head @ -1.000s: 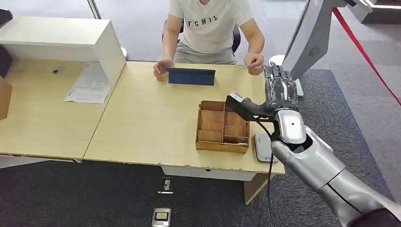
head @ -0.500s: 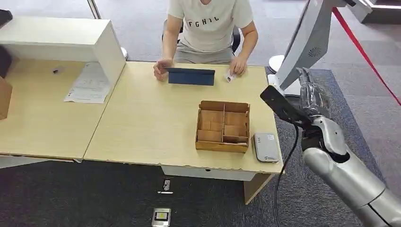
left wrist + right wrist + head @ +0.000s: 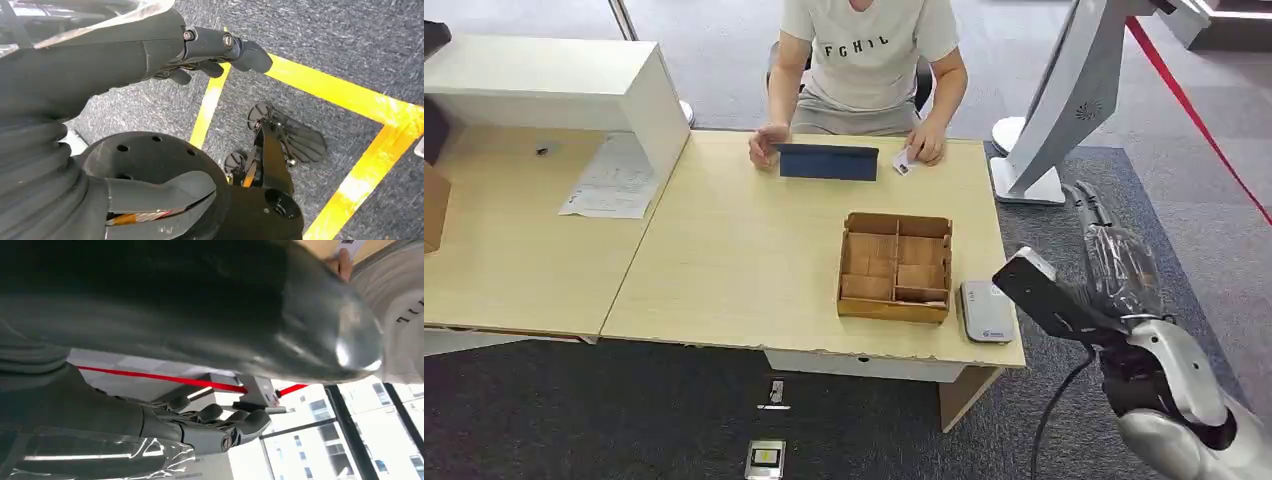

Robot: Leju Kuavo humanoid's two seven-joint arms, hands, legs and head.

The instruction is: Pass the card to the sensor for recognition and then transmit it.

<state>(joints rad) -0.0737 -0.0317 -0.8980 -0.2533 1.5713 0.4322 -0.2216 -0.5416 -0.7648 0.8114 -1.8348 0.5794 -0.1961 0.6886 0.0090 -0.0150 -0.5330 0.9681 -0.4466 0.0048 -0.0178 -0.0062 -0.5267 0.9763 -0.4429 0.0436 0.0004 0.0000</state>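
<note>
Right hand (image 3: 1121, 268) withdrawn off desk (image 3: 754, 260), fingers apart, empty; person's hand (image 3: 924, 147) holds card (image 3: 904, 163) there.

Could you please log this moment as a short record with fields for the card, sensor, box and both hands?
card: small white card on the desk, under the person's hand
sensor: grey card reader at the near desk corner, beside the wooden box
box: compartments hold brown dividers, no card seen
right hand: off the desk's side, above the carpet, holding nothing
left hand: hangs over the floor, holding nothing
</note>
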